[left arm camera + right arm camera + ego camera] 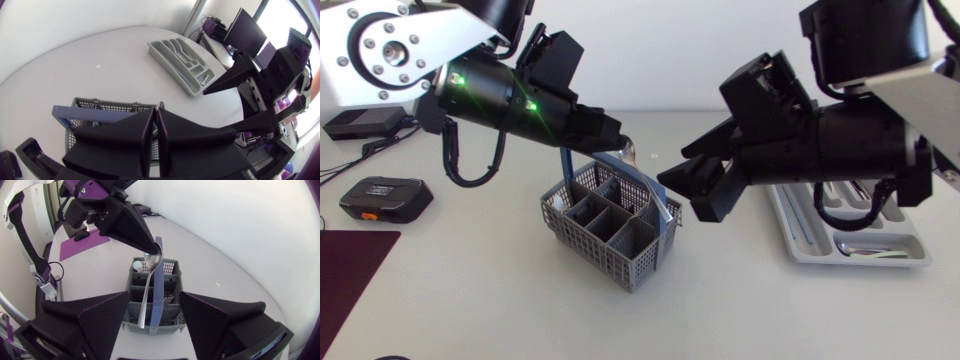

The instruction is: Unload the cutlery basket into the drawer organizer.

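Left arm: enters from the left side and extends over the cutlery basket. The left claw is closed tight on the bowl end of a spoon, its two fingers pressed almost flat together. The spoon slants down to the right, handle downward, over the basket. It cannot be determined whether the handle tip is clear of the compartments.

Cutlery basket: grey, with mesh walls, standing on the worktop near its middle. Its blue carrying handle is raised upright, and the hanging spoon is just beside it.

Right arm: enters from the right side. The right claw is held just beside the basket on its right, facing the spoon. Its fingers are spread wide, with nothing between them.

Drawer organizer: light grey, lying on the worktop to the right of the basket and partly under the right arm. Some silver cutlery lies in its compartments, including a spoon in the near one.

Other items: a black device with an orange detail lies well to the left of the basket. A dark maroon mat lies at the near left corner.
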